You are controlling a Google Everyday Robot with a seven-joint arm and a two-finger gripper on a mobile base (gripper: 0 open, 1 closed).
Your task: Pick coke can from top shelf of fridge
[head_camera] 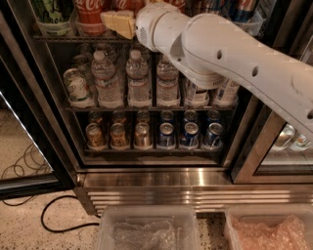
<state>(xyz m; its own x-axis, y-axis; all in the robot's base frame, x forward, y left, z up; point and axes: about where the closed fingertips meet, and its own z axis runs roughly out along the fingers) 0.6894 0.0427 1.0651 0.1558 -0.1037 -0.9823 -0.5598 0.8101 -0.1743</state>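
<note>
The fridge (pixel 161 188) stands open in front of me, with a black frame and a stainless slatted base. A red coke can (pixel 90 12) stands on the top shelf (pixel 68 38) at the upper left, cut off by the top edge of the view. Another red can (pixel 126 5) shows just to its right, behind the gripper. My gripper (pixel 117 23), tan at the tip of the white arm (pixel 220 53), is at top-shelf height directly right of the coke can and against or very near it.
A green-and-white can (pixel 51 12) stands left of the coke can. Water bottles (pixel 138 80) fill the middle rack; small gold cans (pixel 117 135) and blue cans (pixel 190 134) fill the lower one. Two clear bins (pixel 146 229) sit on the floor, with a black cable (pixel 58 215) at the left.
</note>
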